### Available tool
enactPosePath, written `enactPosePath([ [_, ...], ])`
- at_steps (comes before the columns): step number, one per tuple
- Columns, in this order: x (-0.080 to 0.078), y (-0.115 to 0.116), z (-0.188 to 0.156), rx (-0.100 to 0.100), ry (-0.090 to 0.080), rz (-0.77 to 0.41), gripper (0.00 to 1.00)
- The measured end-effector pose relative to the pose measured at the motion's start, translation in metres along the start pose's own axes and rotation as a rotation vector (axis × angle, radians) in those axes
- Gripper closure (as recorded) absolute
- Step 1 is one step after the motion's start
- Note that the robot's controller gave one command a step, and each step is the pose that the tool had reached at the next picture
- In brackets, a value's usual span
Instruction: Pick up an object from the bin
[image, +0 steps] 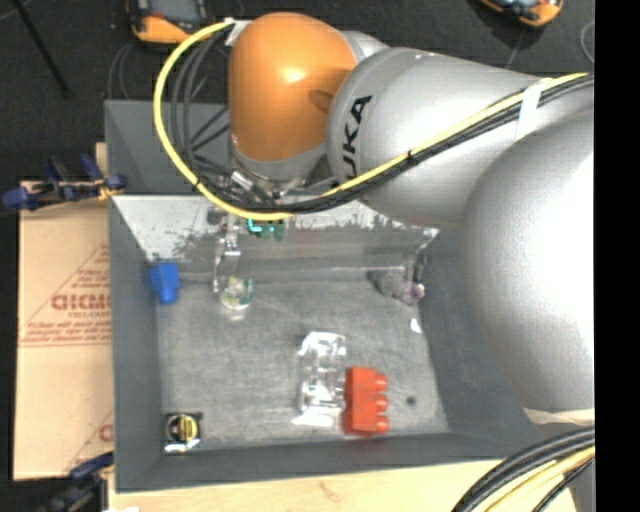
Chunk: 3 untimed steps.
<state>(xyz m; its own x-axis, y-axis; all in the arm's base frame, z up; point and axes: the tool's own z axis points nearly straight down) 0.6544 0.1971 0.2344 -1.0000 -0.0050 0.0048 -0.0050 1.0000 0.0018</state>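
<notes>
My gripper (232, 258) hangs under the arm's orange cover at the back left of the bin, low over the floor. Directly below it lies a small clear round thing with a greenish tint (237, 293), touching or nearly touching the gripper's lower end. A blue cylindrical piece (163, 282) lies to its left by the bin's left wall. Whether anything is gripped is hidden by the view angle.
A clear plastic package (321, 378) and a red ridged block (365, 400) lie side by side at the front centre. A small yellow-and-black tape measure (183, 429) sits in the front left corner. A small purplish thing (406, 290) rests by the right wall.
</notes>
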Motion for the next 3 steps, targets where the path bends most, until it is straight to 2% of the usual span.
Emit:
enactPosePath([
  [1, 0.075, -0.086, 0.082, 0.006, 0.002, -0.175, 0.00],
  [2, 0.098, -0.186, 0.162, -0.004, -0.017, -0.126, 0.00],
  [3, 0.106, -0.217, 0.160, 0.000, -0.022, -0.236, 0.00],
])
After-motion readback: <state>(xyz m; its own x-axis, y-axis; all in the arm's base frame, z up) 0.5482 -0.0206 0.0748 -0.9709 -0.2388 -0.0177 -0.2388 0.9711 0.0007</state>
